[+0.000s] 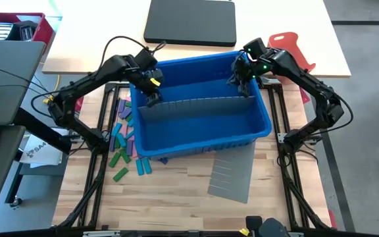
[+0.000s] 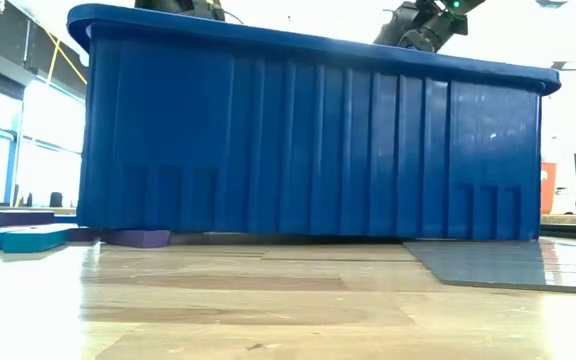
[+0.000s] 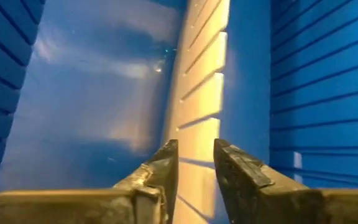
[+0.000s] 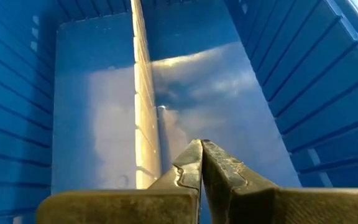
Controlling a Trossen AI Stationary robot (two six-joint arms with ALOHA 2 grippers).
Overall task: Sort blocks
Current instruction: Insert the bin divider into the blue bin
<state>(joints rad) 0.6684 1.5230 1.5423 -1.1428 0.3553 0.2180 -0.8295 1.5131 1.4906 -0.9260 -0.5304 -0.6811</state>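
— Where are things now?

— Your left gripper is inside the blue bin, fingers straddling the top edge of the grey divider with a gap each side, not clamping it; your right gripper hangs at the divider's far end, fingers clenched on nothing; the blocks lie outside, on the table by the bin's left wall.

— And the step?

— Seat the divider straight and upright in its wall slots; lift clear vertically; don't nudge it.

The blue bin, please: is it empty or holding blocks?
Empty of blocks: the blue bin holds only an upright divider; the blocks lie outside.
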